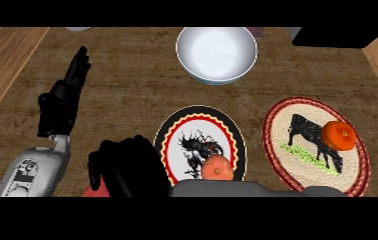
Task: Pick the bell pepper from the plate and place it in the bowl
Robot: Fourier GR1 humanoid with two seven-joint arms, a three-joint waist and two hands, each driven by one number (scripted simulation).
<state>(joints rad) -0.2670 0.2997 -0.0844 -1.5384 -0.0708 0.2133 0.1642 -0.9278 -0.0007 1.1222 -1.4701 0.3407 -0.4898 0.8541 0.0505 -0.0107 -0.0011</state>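
Note:
A white bowl (pixel 193 64) stands at the back of the counter, in the middle. Below it lies a black-rimmed plate (pixel 171 130) with a round orange-red vegetable (pixel 217 168) on its lower part. To the right, a red-rimmed plate (pixel 279 119) with a cow picture carries a second orange-red vegetable (pixel 339 135) on its right side. I cannot tell whether either of the two is the bell pepper. My right hand (pixel 125 166) is a dark mass just left of the black-rimmed plate; its grey forearm (pixel 244 189) crosses the lower edge. A bit of red (pixel 92 190) shows under that hand. My left hand (pixel 68 96) rests open at the left.
A dark block (pixel 332 36) fills the back right corner. Lighter wooden strips (pixel 18 49) run along the counter's left and far right edges. A pale object (pixel 77 29) peeks in at the back left.

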